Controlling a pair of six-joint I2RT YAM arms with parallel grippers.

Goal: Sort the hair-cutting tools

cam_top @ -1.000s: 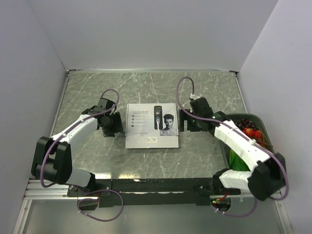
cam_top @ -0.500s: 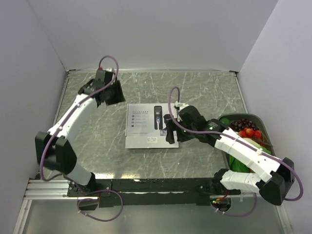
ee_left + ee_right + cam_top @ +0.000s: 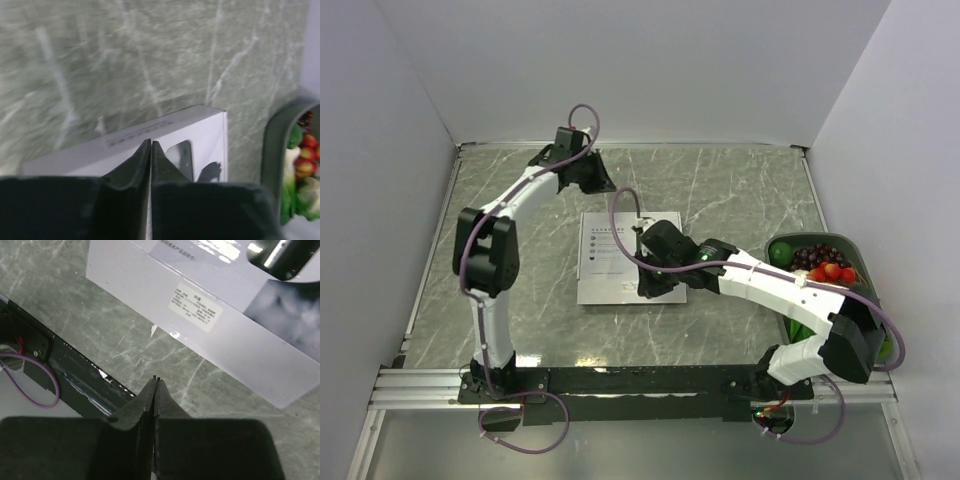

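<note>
The hair-cutting tools are out of view; only a closed white box (image 3: 605, 250) with a printed clipper and a man's face lies mid-table. My left gripper (image 3: 595, 180) is at the back of the table, beyond the box's far left corner, shut with nothing in it. In the left wrist view the shut tips (image 3: 151, 141) point at the box (image 3: 200, 130). My right gripper (image 3: 648, 285) hovers over the box's front part, shut and empty. In the right wrist view its tips (image 3: 156, 378) hang past the box's labelled front side (image 3: 150, 280).
A dark green bowl (image 3: 867, 275) of grapes, red fruit and greens stands at the right edge, and its rim (image 3: 272, 135) also shows in the left wrist view. The black mounting rail (image 3: 640, 380) runs along the near edge, with cables (image 3: 30, 385) beside it.
The left arm swung from the box's left side to the back of the table. The right arm moved left, from beside the box to over it. Both grippers have shut.
</note>
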